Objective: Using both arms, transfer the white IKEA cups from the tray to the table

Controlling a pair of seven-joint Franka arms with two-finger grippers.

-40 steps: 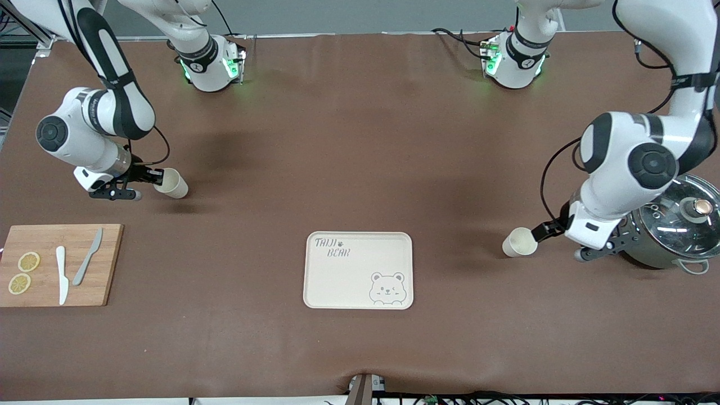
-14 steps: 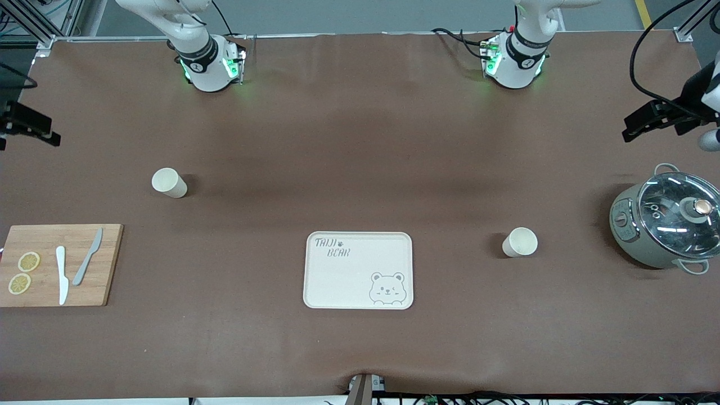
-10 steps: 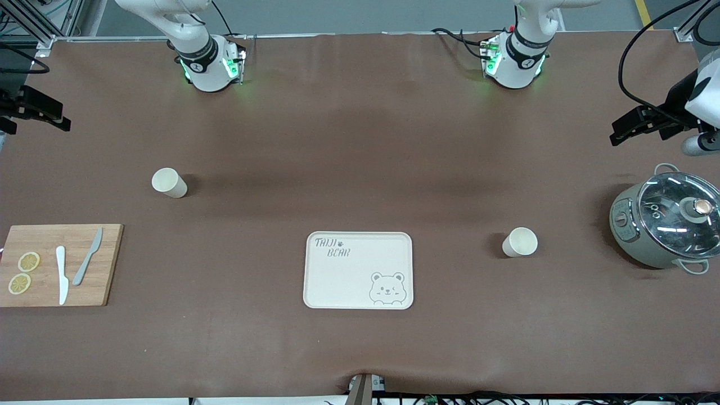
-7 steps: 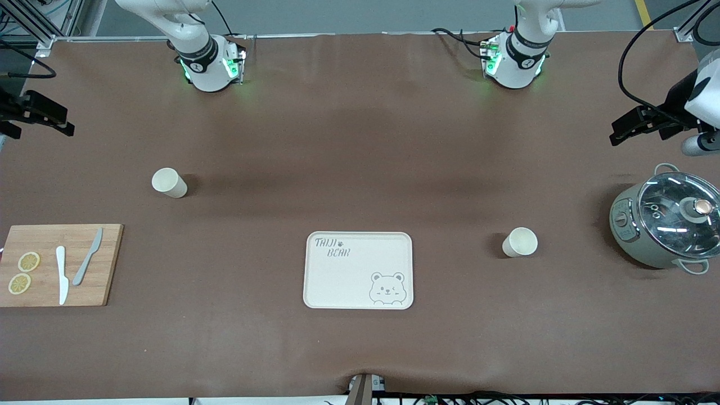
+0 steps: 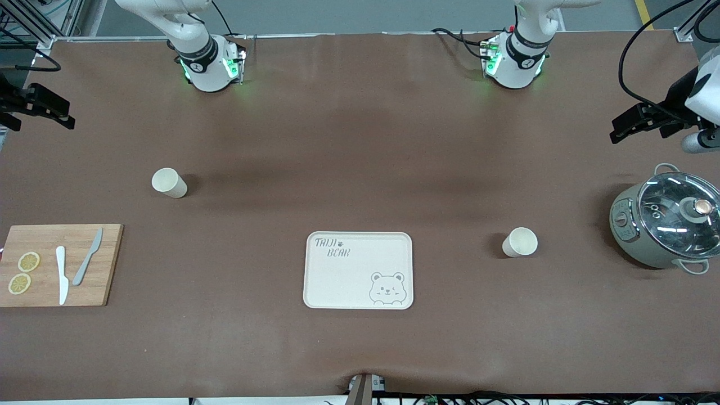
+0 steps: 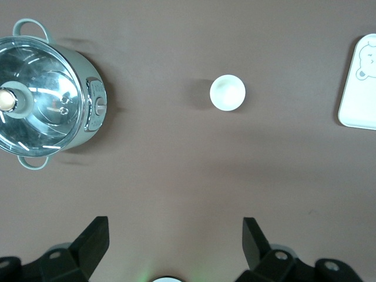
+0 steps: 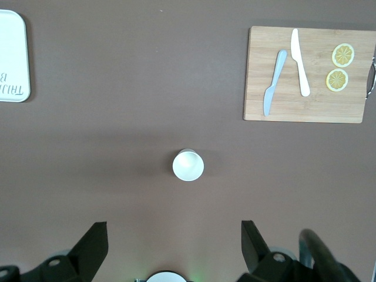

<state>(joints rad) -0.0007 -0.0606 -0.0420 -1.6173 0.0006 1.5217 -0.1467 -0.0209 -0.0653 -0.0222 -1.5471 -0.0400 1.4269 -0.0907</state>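
Observation:
Two white cups stand upright on the brown table. One cup (image 5: 169, 183) is toward the right arm's end and shows in the right wrist view (image 7: 188, 165). The other cup (image 5: 520, 242) is toward the left arm's end, beside the tray, and shows in the left wrist view (image 6: 228, 92). My right gripper (image 5: 48, 109) is open and empty, raised high at the table's end. My left gripper (image 5: 633, 125) is open and empty, raised high above the table near the pot. Both grippers (image 6: 175, 241) (image 7: 174, 242) are well clear of the cups.
A cream bear-printed tray (image 5: 358, 270) lies in the middle, nearer the front camera. A wooden board (image 5: 59, 264) with two knives and lemon slices lies at the right arm's end. A lidded grey pot (image 5: 664, 222) stands at the left arm's end.
Both arms have let go of the cups and risen away toward the table's ends. In the last second each gripper has shifted only slightly. The cups have not moved.

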